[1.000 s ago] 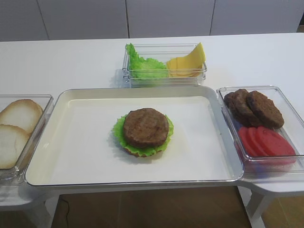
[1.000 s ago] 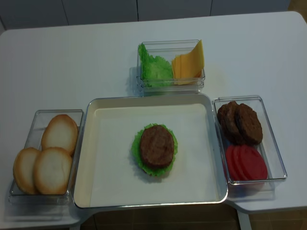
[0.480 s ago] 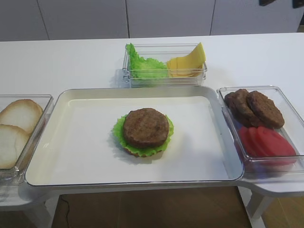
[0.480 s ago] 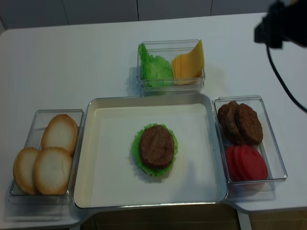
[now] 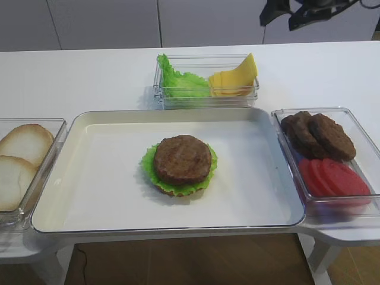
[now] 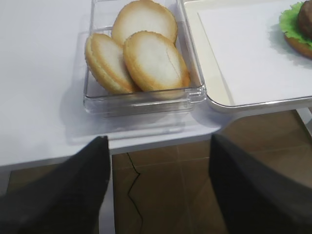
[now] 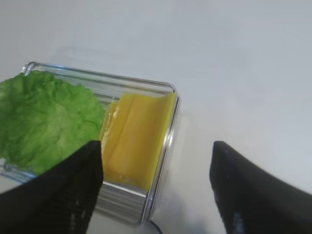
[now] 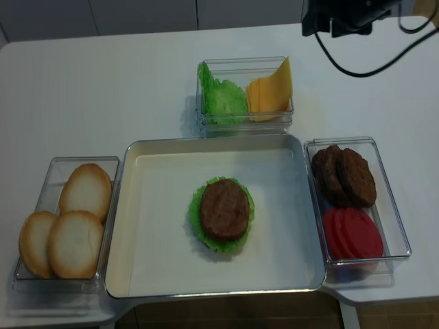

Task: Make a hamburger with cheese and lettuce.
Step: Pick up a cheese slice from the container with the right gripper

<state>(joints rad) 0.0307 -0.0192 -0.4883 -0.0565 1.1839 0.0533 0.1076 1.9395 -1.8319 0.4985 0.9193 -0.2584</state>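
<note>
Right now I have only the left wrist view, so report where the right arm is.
Observer: The right arm hovers past the far right corner of the clear tub, jaws open and empty.
Operator: Say what that tub holds.
Observer: It holds lettuce on its left and cheese slices leaning on its right.
Operator: Confirm the hamburger's top layer.
Observer: The hamburger ends at a bare patty, with no cheese on it.
</note>
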